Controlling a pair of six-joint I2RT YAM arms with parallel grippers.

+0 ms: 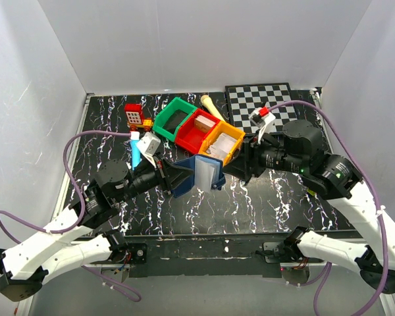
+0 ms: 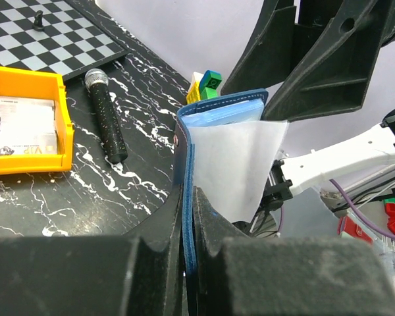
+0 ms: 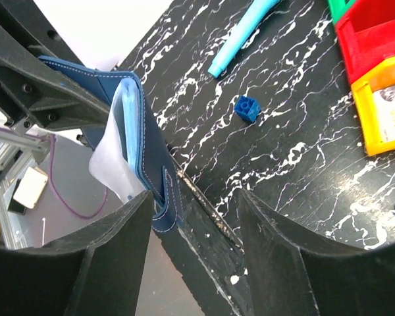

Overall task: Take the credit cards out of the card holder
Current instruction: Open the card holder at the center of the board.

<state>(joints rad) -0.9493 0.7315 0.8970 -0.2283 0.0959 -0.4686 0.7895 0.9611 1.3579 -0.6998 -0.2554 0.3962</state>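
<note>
The card holder (image 1: 199, 173) is open and held upright above the table's middle, dark navy outside with pale blue-grey panels. My left gripper (image 1: 178, 176) is shut on its navy edge; in the left wrist view the gripper (image 2: 187, 195) pinches that edge, with the holder (image 2: 217, 115) and a translucent white sleeve (image 2: 240, 164) rising above it. My right gripper (image 1: 229, 166) is open at the holder's right side. In the right wrist view this gripper (image 3: 194, 224) stands part open, with the holder (image 3: 148, 158) by its left finger. A white card (image 2: 25, 124) lies in the yellow bin (image 2: 26, 164).
Green (image 1: 173, 118), red (image 1: 196, 128) and yellow (image 1: 232, 131) bins stand in a row behind the holder. A chessboard (image 1: 263, 99) is at back right. A black microphone (image 2: 106, 117), a light-blue pen (image 1: 136, 153) and a small blue cube (image 3: 245, 108) lie on the table.
</note>
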